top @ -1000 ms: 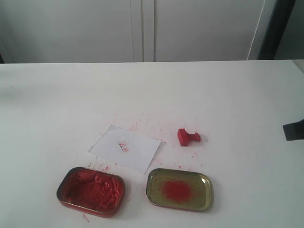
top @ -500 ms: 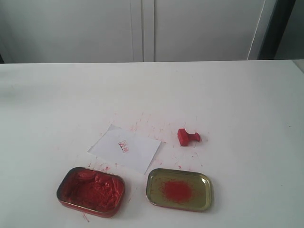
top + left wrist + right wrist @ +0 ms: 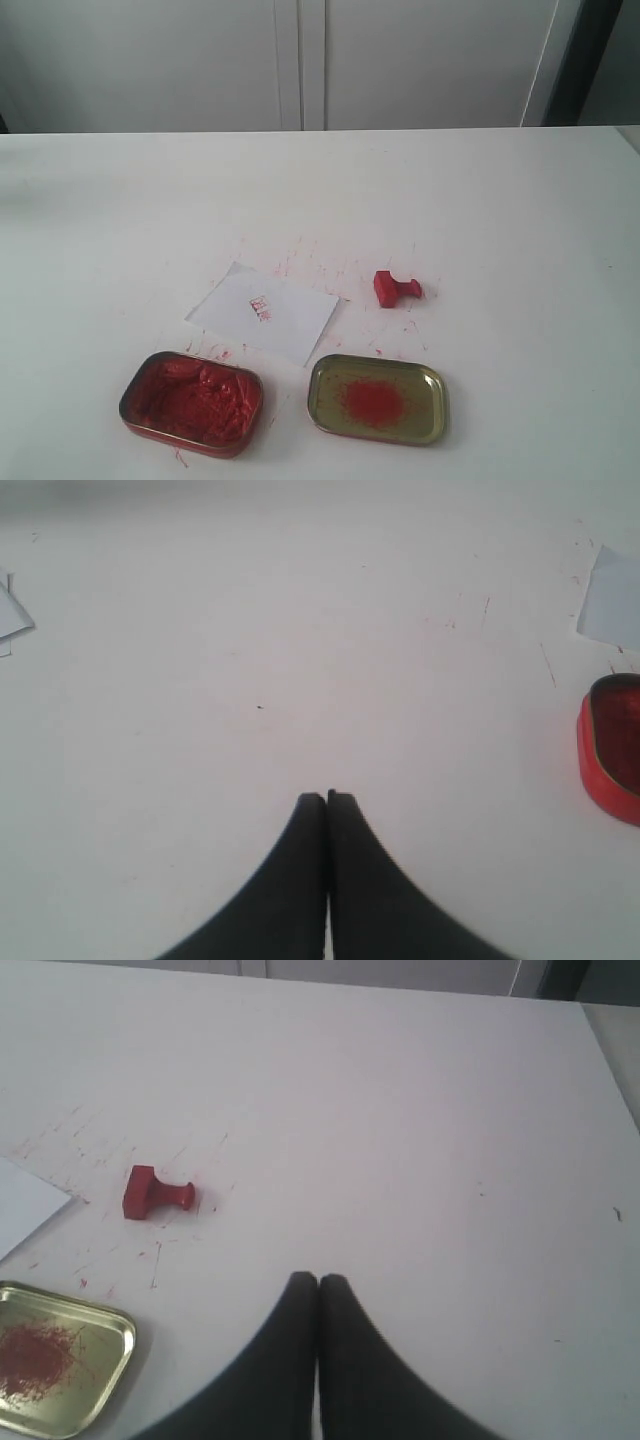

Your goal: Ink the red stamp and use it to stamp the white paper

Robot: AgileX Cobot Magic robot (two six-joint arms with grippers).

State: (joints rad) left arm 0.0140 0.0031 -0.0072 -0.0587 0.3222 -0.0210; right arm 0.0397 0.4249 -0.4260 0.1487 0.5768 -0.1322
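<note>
The red stamp (image 3: 155, 1194) lies tipped on its side near the gold tin (image 3: 50, 1355), its knob pointing away from the white paper (image 3: 264, 312). The right gripper (image 3: 318, 1280) is nearer to it, fingers pressed together and empty. The left gripper (image 3: 326, 797) is likewise closed.

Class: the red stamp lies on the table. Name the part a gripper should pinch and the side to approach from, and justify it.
Probably the stubby knob handle. The red stamp lies tipped on its side, block towards the white paper, knob pointing away from it. Come down from above, jaws closing across the knob, whose sides are free.
</note>
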